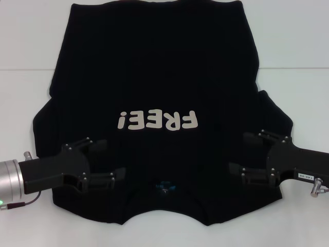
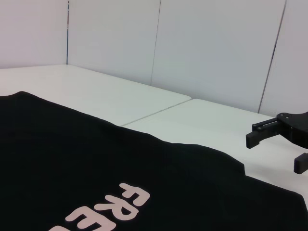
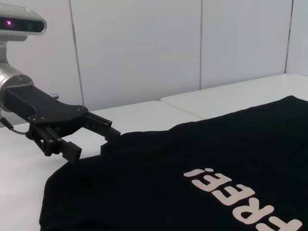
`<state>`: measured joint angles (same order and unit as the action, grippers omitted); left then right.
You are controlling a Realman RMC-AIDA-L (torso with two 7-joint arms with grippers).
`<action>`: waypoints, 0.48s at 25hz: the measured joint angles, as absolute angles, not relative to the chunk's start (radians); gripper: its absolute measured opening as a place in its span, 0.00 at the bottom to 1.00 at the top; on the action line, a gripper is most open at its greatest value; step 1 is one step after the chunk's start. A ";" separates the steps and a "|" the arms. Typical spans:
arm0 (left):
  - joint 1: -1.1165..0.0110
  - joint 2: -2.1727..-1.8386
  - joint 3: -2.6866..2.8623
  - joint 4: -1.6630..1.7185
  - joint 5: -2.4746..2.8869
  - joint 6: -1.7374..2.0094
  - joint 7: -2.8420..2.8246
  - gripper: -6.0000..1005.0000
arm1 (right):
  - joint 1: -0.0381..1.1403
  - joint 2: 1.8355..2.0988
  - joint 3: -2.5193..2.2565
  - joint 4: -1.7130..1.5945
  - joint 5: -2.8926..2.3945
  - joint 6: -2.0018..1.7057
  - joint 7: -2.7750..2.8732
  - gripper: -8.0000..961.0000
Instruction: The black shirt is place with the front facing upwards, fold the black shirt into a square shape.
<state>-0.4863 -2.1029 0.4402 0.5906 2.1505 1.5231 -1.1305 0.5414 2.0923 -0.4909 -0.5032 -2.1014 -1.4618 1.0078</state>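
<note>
**Both grippers spread over the shoulders of the flat shirt**

While the black shirt point(image 1: 159, 92) lies flat and front-up on the white counter point(image 1: 293, 41), both arms reach in from the near corners. Cream "FREE!" lettering point(image 1: 157, 121) reads upside down in the head view, so the collar end is nearest the robot; small teal neck label point(image 1: 164, 185) sits at the neckline between the two grippers. Hem is at the far edge, sleeves splayed out left and right.

Left gripper point(image 1: 110, 159) is over the shirt's left shoulder area, fingers spread apart, nothing between them. Right wrist view shows it hovering above the cloth; no contact with fabric. Right gripper point(image 1: 241, 154) is over the right shoulder area, fingers also spread, holding nothing. Left wrist view shows it point(image 2: 276, 147) hovering above the shirt.

Counter has a seam point(image 2: 159, 110) running under the shirt.
</note>
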 joint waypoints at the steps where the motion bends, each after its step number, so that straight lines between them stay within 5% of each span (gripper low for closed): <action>1: -0.486 -2.103 0.440 0.591 2.151 1.523 -1.131 0.94 | 0.541 2.092 -0.491 -0.503 -2.101 -1.462 1.008 0.98; 12: -0.485 -2.102 0.429 0.591 2.147 1.529 -1.147 0.95 | 0.541 2.092 -0.490 -0.503 -2.100 -1.462 1.008 0.98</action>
<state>-0.4852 -2.1023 0.4294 0.5905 2.1468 1.5292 -1.1472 0.5415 2.0923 -0.4901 -0.5031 -2.0998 -1.4617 1.0078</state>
